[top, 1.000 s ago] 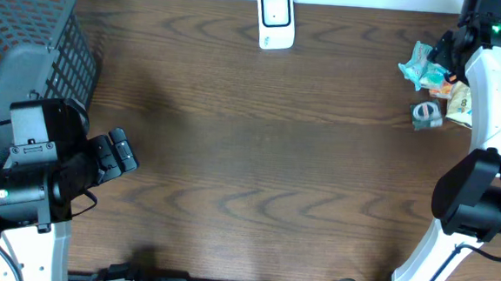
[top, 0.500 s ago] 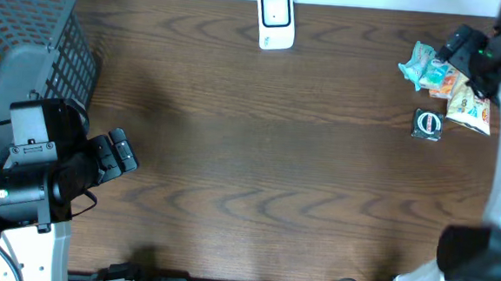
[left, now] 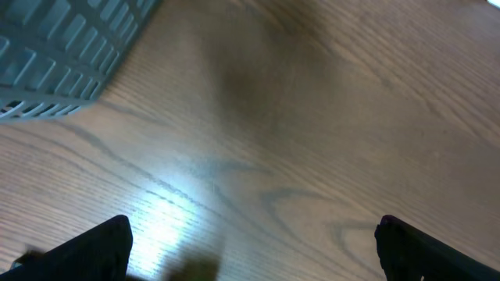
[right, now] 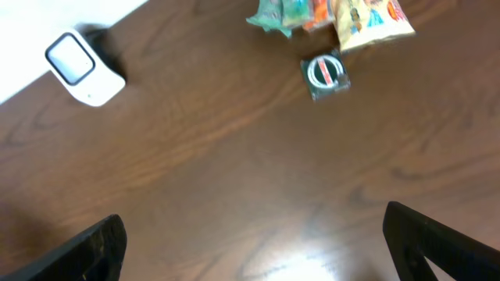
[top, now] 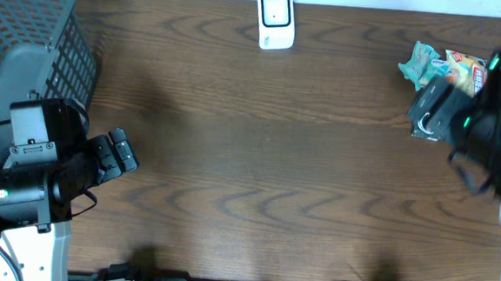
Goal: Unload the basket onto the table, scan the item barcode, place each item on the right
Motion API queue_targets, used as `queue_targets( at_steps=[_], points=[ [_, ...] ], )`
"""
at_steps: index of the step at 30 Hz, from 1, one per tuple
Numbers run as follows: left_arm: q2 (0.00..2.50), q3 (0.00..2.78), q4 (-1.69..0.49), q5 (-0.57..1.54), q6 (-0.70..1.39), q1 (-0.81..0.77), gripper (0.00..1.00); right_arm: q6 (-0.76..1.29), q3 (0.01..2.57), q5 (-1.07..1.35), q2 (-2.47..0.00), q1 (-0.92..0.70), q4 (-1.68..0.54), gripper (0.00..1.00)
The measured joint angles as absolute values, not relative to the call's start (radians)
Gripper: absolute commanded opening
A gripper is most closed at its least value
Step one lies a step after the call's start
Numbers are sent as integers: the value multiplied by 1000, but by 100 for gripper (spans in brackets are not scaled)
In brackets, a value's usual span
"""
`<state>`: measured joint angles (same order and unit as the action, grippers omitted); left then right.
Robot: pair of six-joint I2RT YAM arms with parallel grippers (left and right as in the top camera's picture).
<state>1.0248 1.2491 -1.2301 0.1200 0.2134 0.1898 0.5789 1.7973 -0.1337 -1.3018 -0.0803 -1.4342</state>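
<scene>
Right end effector (right: 254,242) of mine hangs wide apart, empty, above the bench (right: 234,156); the small dark packet (right: 326,76) lies ahead, just beside the snack bags (right: 363,19). Coming down off-centre, I could snag a bag instead.

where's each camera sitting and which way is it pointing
Overhead: fixed above, looking straight down on the brown wooden table; left arm at left edge, blurred right arm at right.
Left wrist: low over the table, facing down at bare table, the grey mesh basket in the top left corner; own open jaws at bottom corners.
Right wrist: higher, looking down at the white barcode scanner and colourful snack packets; open jaws at bottom corners.
Shared: overhead and right wrist both show scanner and packets.
</scene>
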Motion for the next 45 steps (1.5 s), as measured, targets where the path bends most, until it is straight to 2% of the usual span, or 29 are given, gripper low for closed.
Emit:
queue_targets(
  at_steps=[5,11,45],
  points=[
    [1025,1249,-1230,120,213,190,98,656,1602,-200,-1135,-171,-1445,99],
    [1025,1249,-1230,120,214,190,98,687,1468,-203,-1050,-182,-1511,99],
    [1025,1249,-1230,120,213,190,98,697,1457,-199,-1048,-182,-1553,99]
  ],
)
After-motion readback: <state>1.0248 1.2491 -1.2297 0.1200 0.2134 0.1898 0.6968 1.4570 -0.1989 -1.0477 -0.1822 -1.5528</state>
